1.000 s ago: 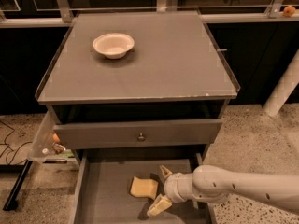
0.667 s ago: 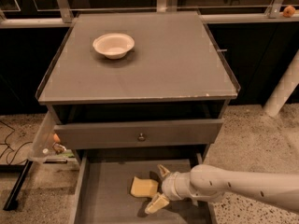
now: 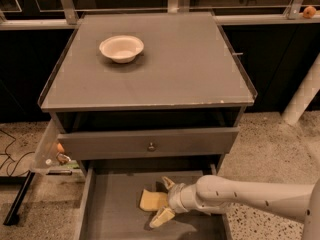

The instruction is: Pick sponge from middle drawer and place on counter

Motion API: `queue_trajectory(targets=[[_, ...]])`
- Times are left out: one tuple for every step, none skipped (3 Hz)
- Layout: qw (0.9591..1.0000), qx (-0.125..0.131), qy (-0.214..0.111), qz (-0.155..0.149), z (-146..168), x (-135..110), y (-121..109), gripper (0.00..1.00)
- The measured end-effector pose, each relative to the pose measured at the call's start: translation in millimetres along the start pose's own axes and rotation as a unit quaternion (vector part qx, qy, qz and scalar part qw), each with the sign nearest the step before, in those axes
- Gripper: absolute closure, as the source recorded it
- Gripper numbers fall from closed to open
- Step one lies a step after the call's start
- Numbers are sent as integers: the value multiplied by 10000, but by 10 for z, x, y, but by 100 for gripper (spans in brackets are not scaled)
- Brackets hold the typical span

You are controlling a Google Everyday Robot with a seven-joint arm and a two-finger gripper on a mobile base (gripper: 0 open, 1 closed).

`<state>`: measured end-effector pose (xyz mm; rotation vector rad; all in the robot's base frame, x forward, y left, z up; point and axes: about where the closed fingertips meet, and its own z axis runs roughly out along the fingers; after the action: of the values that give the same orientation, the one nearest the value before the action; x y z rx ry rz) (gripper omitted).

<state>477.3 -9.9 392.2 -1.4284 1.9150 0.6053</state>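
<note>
The pale yellow sponge (image 3: 151,200) lies flat on the floor of the open middle drawer (image 3: 112,209), near its centre. My gripper (image 3: 164,200) reaches in from the right on a white arm; its two tan fingers are spread, one behind the sponge and one in front, straddling its right edge. The jaws are open and the sponge rests on the drawer floor. The counter (image 3: 175,64) is the grey cabinet top above.
A round white bowl (image 3: 121,48) sits on the counter at the back left. A closed drawer with a round metal knob (image 3: 151,146) is above the open one. A clear bin (image 3: 52,151) with small items hangs at the cabinet's left. A white post (image 3: 302,96) stands at right.
My gripper has slid slightly left toward the sponge, so the fingers now sit around its right edge. The sponge has not moved.
</note>
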Motion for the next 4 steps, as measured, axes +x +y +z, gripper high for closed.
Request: queue_trajectory(targets=[[10000,-73,-19,-2,142,71,17,0],[10000,-75,-18,43,216,168,19,0],[10000,-78,-20,47,222,173,22,18],[10000,-78,-20,47,222,173,22,40]])
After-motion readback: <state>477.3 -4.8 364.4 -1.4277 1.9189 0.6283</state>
